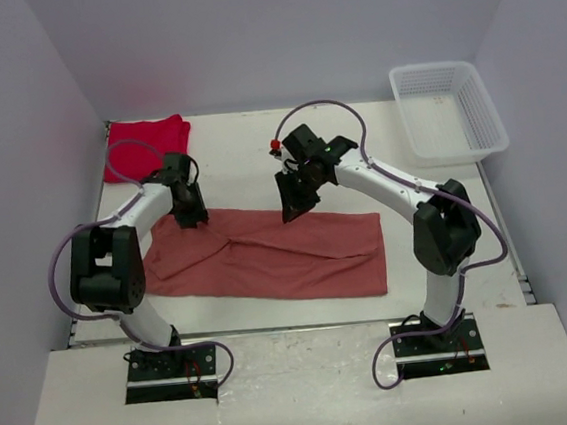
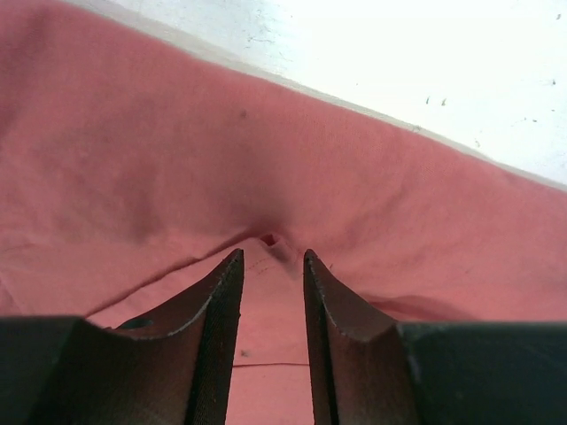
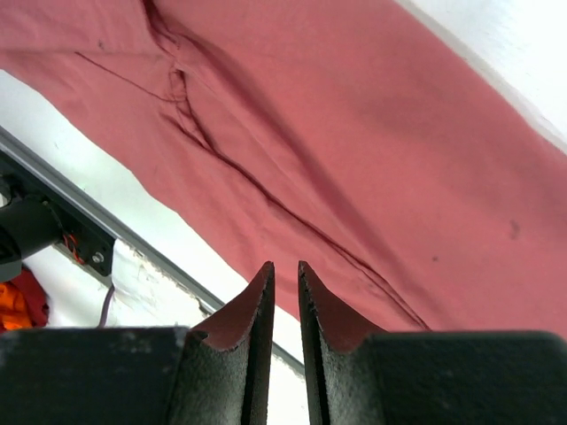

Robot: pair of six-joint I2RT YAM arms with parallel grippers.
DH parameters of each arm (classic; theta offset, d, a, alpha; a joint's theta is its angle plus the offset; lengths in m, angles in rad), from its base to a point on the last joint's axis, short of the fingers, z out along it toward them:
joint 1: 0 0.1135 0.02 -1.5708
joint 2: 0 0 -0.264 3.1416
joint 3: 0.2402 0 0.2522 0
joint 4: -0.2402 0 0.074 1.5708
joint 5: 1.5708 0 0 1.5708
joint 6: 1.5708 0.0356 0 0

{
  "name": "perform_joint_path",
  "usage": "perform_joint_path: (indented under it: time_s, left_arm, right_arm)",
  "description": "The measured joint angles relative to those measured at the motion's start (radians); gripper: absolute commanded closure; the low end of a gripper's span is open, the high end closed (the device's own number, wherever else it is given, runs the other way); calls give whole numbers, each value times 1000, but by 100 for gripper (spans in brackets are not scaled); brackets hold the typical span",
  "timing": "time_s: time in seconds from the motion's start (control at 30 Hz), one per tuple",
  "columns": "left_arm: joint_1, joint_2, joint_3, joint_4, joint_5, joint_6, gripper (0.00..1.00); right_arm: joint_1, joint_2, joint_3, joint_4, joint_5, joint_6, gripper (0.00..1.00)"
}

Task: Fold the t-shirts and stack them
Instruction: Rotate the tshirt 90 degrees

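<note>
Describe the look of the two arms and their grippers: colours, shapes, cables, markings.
Both arms have white tubular links joined by chunky black joint housings, on black base plates bolted at the table's near edge. A loose mauve cable loops along each. The left gripper and right gripper are black; up close their fingers are dark, wedge-shaped blades tapering to the tips. A small red fitting sits near the right wrist.
</note>
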Motion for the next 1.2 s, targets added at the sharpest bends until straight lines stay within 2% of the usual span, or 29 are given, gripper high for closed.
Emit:
perform_joint_path:
  time_s: [0.23,0.33,0.37,0.43,0.73,0.93,1.07,1.13,1.2]
  left_arm:
    - [-11,48,5,5,4,2,73]
    - [-12,59,5,11,8,7,82]
    - [-13,60,5,13,8,9,92]
    - [-13,60,5,16,9,13,100]
    - [-26,32,5,-11,7,11,100]
    - [-43,-163,-111,-58,27,-70,100]
    - [-82,-357,-226,-102,58,-175,94]
    - [-132,-480,-285,-126,72,-259,97]
    - [-227,-618,-334,-143,71,-363,93]
  right_arm:
    - [-74,-72,-80,18,3,0,82]
    - [-102,-94,-118,27,6,-1,83]
    - [-107,-98,-130,31,6,-1,83]
    - [-110,-101,-146,37,7,-1,83]
    - [-110,-102,-195,58,6,0,84]
    - [-110,-103,-197,67,6,0,84]
    - [-110,-120,-227,90,6,0,84]
    - [-110,-126,-244,98,5,0,84]
    - [-110,-128,-260,108,2,0,84]
